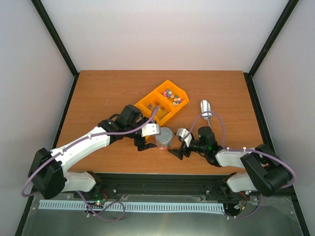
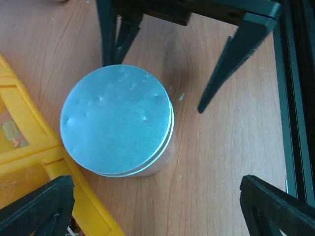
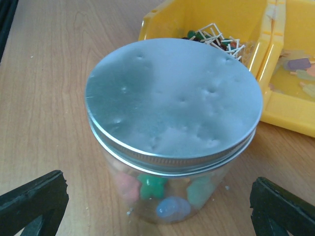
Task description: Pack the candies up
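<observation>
The left gripper (image 1: 146,141) gapes wide just beside the clear round jar with silver metal lid (image 1: 164,138), near the tabletop's front edge; the candies (image 3: 152,189) sit inside; the right gripper (image 1: 180,148) stands equally wide. I judge 1 careless sweep could topple the jar

silver lid (image 3: 172,98), yellow bin (image 3: 290,110), green, perhaps pink candies (image 3: 152,187)
</observation>
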`<state>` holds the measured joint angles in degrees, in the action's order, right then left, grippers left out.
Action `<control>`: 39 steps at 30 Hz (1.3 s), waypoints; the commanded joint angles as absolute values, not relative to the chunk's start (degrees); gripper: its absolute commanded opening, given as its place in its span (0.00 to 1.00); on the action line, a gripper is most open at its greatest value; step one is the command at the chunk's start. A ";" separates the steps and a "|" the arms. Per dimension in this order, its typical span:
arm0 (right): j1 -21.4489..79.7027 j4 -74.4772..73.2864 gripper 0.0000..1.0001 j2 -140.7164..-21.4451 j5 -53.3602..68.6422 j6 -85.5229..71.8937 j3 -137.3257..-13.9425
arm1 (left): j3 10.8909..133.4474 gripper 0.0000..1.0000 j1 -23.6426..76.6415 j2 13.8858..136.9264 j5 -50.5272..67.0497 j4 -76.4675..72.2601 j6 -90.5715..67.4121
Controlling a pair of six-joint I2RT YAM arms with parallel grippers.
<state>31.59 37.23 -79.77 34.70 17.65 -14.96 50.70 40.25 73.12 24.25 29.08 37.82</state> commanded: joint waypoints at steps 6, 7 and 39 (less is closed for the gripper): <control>32.73 48.53 1.00 -87.70 35.08 18.77 -18.46 | 47.68 0.78 42.73 73.57 24.21 20.31 43.21; 32.96 48.98 1.00 -88.39 35.32 18.50 -18.72 | 47.53 0.75 42.98 73.95 24.23 19.37 43.42; 34.01 51.77 0.67 -95.13 37.54 20.52 -20.31 | 44.88 0.26 44.64 79.91 18.08 13.50 48.19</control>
<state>33.21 49.91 -94.89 37.01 18.22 -21.17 46.22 44.86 81.10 20.75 11.81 46.48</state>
